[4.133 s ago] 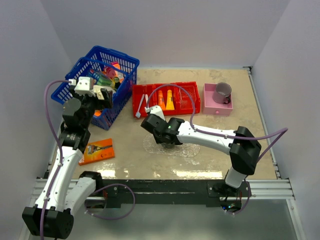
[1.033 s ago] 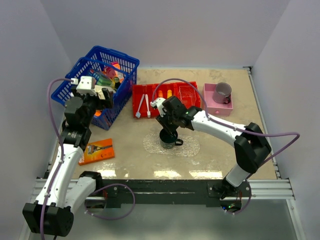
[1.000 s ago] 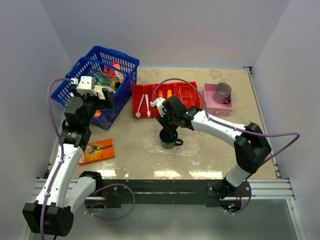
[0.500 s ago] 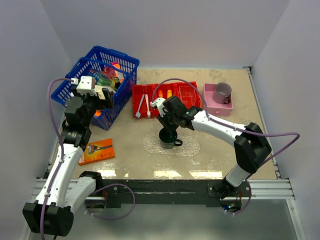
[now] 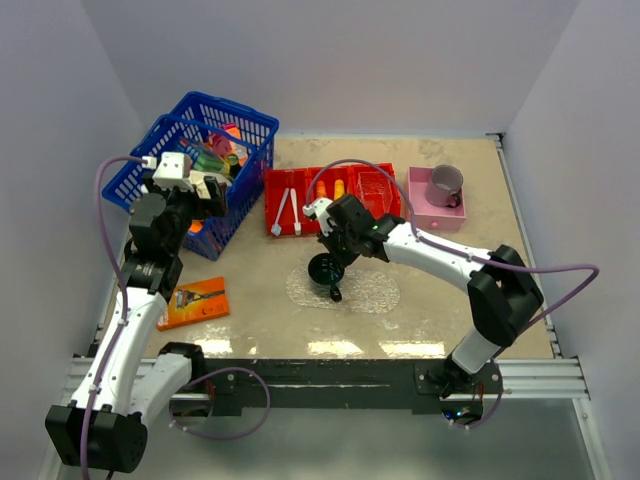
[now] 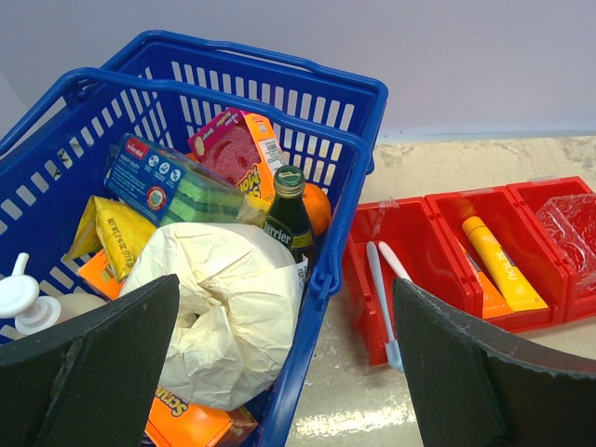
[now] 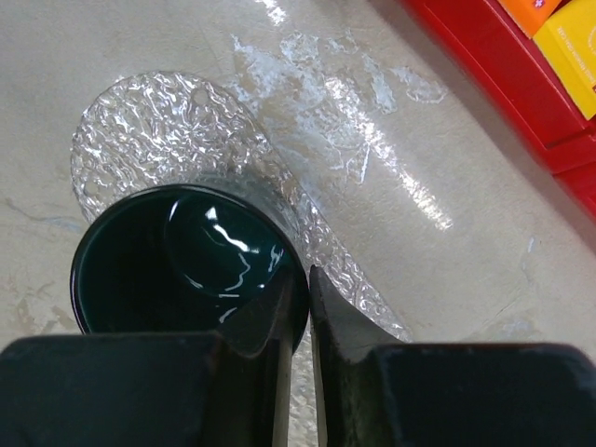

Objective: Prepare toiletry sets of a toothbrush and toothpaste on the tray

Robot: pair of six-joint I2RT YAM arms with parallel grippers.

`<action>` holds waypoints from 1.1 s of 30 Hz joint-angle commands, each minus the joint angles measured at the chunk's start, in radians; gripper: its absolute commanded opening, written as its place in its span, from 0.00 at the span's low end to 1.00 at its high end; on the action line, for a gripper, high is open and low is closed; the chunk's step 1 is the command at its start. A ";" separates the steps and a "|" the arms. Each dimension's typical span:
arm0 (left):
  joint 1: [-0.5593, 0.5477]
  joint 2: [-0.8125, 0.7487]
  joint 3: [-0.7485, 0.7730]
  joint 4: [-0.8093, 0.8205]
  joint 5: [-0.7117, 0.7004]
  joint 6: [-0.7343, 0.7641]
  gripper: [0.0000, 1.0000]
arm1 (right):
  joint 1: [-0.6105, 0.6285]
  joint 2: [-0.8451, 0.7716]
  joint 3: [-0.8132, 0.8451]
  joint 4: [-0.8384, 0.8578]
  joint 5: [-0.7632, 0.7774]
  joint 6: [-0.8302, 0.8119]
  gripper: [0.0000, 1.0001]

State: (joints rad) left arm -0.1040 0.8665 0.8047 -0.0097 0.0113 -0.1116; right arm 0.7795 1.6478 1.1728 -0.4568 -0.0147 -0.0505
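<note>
Beige marbled tabletop point(image 5: 250, 270) is enclosed by pale walls. The clear, bumpy oval tray point(image 5: 372, 292) is seen lying flat near its middle, just in front of the red three-compartment bin point(image 5: 272, 190). The toiletry sets are found in that bin: two white toothbrushes point(image 6: 382, 279) are laid in the left compartment, and the orange tube point(image 6: 480, 296) and the yellow-orange tube point(image 6: 494, 263) are laid side by side in the middle one.

A dark green cup point(image 5: 320, 268) is held over the tray's left end. In the top view it is tilted, with its handle point(image 5: 334, 293) turned toward the near edge. Whether its base touches the tray cannot be told. The right gripper point(image 7: 307, 279) is clenched on the cup's rim, with one finger placed inside the wall and the other outside.

The left gripper point(image 6: 284, 289) is spread wide with nothing grasped, and is poised above the blue basket point(image 6: 345, 149). A crumpled white paper roll point(image 6: 214, 307), a green Perrier bottle point(image 6: 289, 214) and packs of sponges point(image 6: 233, 149) are packed inside the basket. An orange razor pack point(image 5: 195, 300) is laid flat on the table beside the left arm, well apart from the tray. A pink square box point(image 5: 437, 215), with a greyish mug point(image 5: 445, 183) set in it, is placed just right of the bin.
</note>
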 commanded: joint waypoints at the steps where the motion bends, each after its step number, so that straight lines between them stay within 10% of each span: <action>1: 0.003 -0.009 0.013 0.025 -0.008 0.010 1.00 | 0.003 -0.031 -0.019 -0.017 0.013 0.082 0.12; 33: 0.001 -0.018 0.013 0.028 -0.008 0.001 1.00 | 0.122 -0.197 -0.047 0.046 0.203 0.666 0.00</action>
State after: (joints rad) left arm -0.1040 0.8654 0.8047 -0.0097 0.0113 -0.1120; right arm 0.8860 1.4895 1.1385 -0.5152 0.1524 0.5434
